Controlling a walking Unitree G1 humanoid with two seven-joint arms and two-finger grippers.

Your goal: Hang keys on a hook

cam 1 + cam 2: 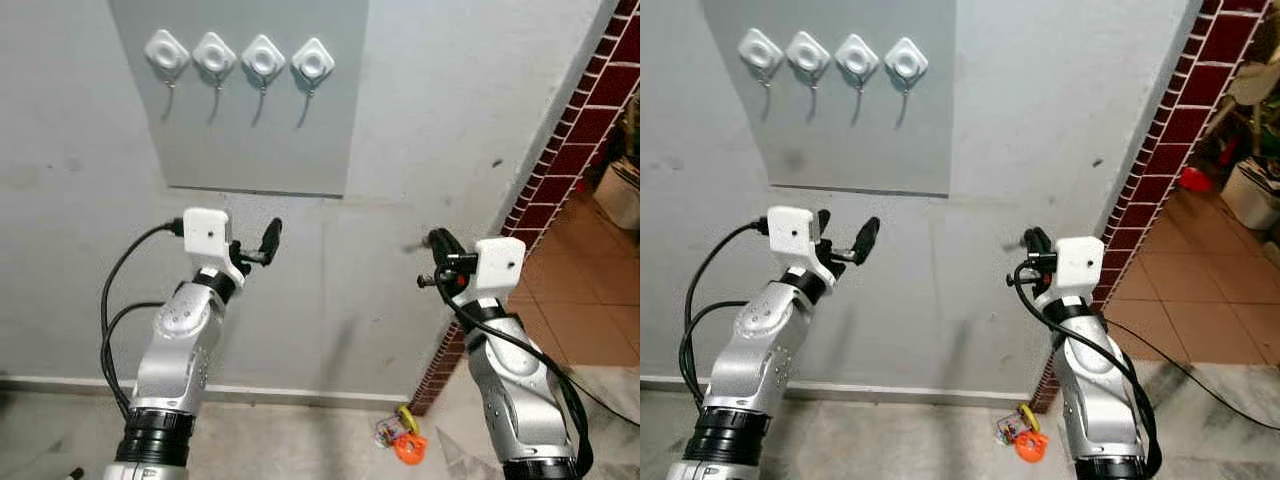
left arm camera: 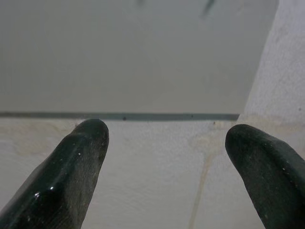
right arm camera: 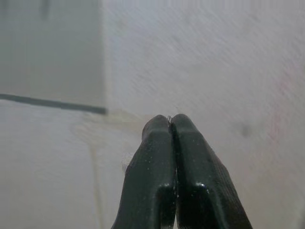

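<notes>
Hooks (image 1: 240, 58): four counted, one row, upper left of frame
Panel (image 1: 255, 140): one counted
Key bunch (image 1: 400, 432): one counted, in the right gripper
Grippers: two counted, left gripper (image 1: 258, 243), right gripper (image 1: 437, 252)
Brick pillar (image 1: 560, 170): one counted, right

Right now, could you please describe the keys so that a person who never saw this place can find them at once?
Find the red brick pillar to the right of the grey wall. Beside it is the bunch of keys, held in the right gripper. The gripper's black fingers stand out against the pale wall.
</notes>
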